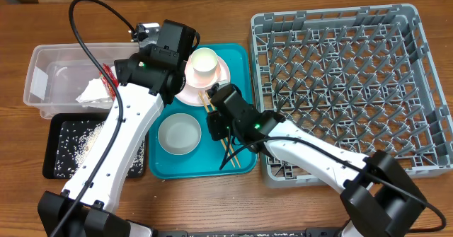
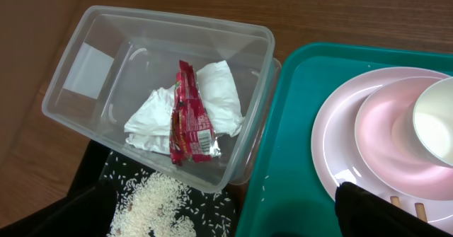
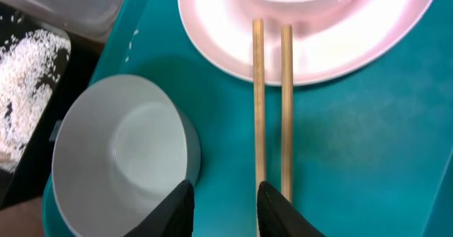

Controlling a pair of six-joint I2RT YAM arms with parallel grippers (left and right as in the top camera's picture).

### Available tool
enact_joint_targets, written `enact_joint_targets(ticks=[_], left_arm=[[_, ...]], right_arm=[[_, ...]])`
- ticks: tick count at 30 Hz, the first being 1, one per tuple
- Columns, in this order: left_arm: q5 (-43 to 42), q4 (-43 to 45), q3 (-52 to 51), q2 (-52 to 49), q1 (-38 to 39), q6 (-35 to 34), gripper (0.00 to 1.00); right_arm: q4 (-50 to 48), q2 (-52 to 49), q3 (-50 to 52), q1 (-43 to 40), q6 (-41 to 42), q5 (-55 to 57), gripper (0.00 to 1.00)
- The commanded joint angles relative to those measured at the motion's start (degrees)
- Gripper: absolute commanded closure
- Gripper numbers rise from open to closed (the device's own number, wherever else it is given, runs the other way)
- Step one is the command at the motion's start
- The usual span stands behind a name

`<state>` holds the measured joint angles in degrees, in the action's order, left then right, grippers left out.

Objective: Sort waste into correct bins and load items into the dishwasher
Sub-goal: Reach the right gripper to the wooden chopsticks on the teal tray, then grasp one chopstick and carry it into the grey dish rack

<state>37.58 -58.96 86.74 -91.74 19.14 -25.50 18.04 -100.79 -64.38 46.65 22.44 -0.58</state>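
The right gripper [image 3: 225, 198], fingers narrowed over the chopsticks, grip impossible to tell, ought to straddle both chopsticks [image 3: 258, 110] lying beside the bowl [image 3: 120, 152] and onto the pink plate [image 3: 354, 46], then lift level toward the grey rack [image 1: 340, 81]; the left gripper [image 1: 173, 46] hangs open.

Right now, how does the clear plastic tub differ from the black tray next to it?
The clear tub is see-through with tall walls; the black tray is opaque and shallow. The clear tub holds a crumpled white napkin and a red wrapper; the black tray holds loose rice grains. Both are rectangular, similar in footprint, and sit beside the teal tray.
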Motion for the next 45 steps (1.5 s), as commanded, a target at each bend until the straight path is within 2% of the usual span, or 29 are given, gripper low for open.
enact_joint_targets(ticks=[1,35,42,45], left_arm=[[1.3,0.0,1.2,0.0,0.0,0.2,0.00],[1.3,0.1,1.2,0.0,0.0,0.2,0.00],[1.3,0.0,1.2,0.0,0.0,0.2,0.00],[1.3,0.0,1.2,0.0,0.0,0.2,0.00]], right_arm=[[-1.0,-2.1,0.2,0.6,-0.4,2.3,0.69],[-4.5,-10.3,0.2,0.7,-0.3,0.3,0.75],[-4.5,-10.3,0.1,0.7,-0.3,0.3,0.84],[-4.7,-10.3,-0.2,0.6,-0.3,-3.2,0.87]])
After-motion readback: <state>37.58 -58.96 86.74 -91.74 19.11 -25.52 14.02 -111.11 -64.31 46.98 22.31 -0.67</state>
